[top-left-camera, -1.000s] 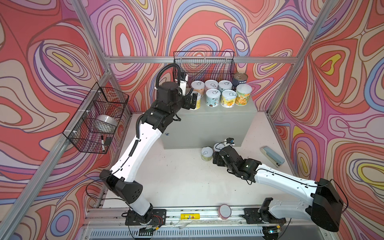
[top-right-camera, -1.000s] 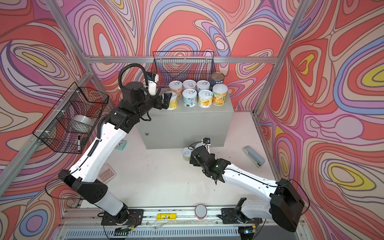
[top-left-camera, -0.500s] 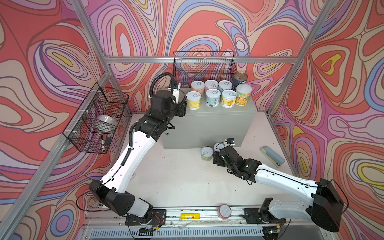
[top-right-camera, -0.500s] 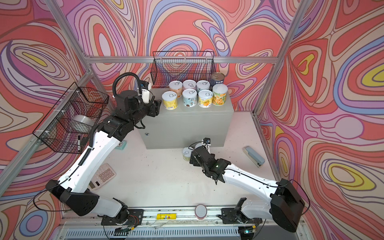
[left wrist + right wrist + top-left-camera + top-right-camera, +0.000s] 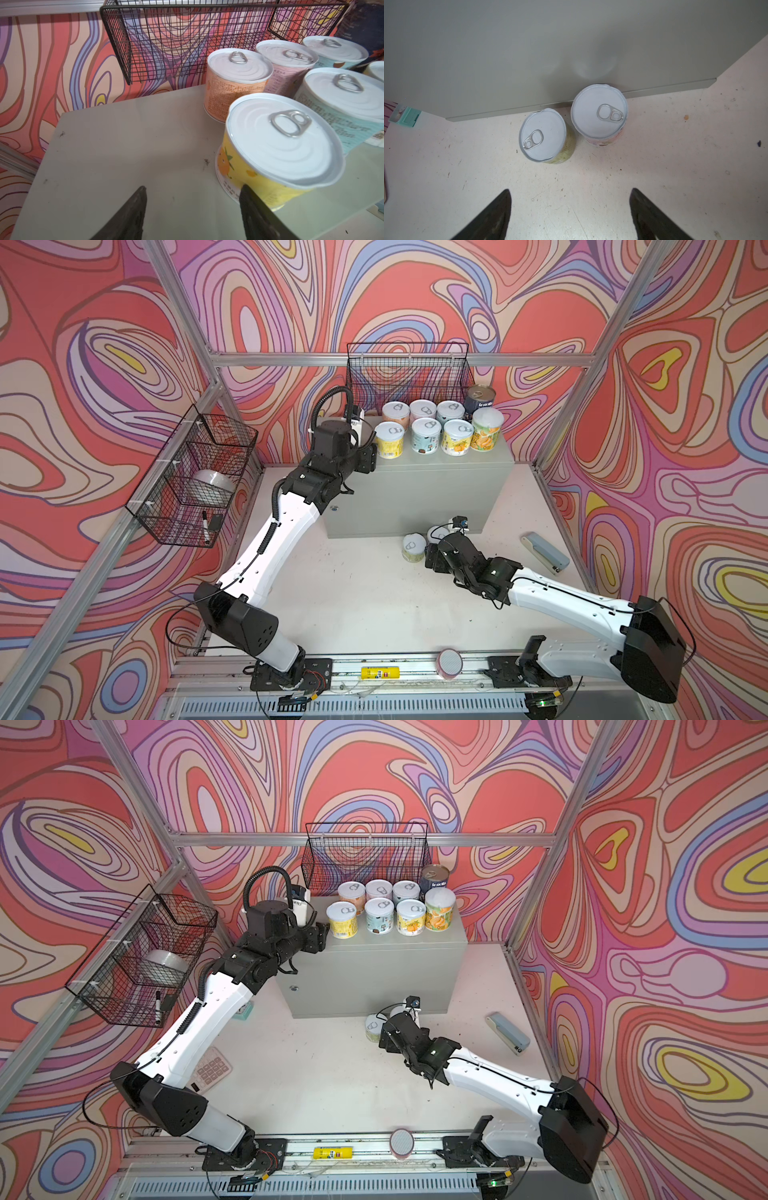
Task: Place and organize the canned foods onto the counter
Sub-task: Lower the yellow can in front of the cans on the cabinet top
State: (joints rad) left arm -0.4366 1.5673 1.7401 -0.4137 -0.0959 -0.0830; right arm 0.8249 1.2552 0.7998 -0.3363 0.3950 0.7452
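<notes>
At the back of the white bench (image 5: 365,601), the grey bench (image 5: 415,489) is seen standing before the patterned wall, with a wire basket (image 5: 409,369) hung just above its rear edge. The left arm is raised to the left end of the grey bench's top, where the left tool (image 5: 193,187) is held released. In the left wrist view its two dark fingers are spread over bare grey metal, nothing is gripped between them, and one finger is seen just beside the base of the yellow can (image 5: 276,153). The right arm is stretched low across the white bench, and the right tool (image 5: 570,189) is likewise held released, its fingers set wide over the bare surface and short of the two cans ahead of it. Eight cans are stood upright in two rows of four on the grey bench's top. At the right end the dark-blue can (image 5: 480,400) is placed behind the orange-fruit can (image 5: 487,431), and the yellow can closes the front row at the left. Two more cans are stood on the white bench, just in front of the grey bench. The pink can (image 5: 599,111) is set close against its lower edge, and the pale-green can (image 5: 544,139) is just beside it, both upright with pull-tab lids upward.
</notes>
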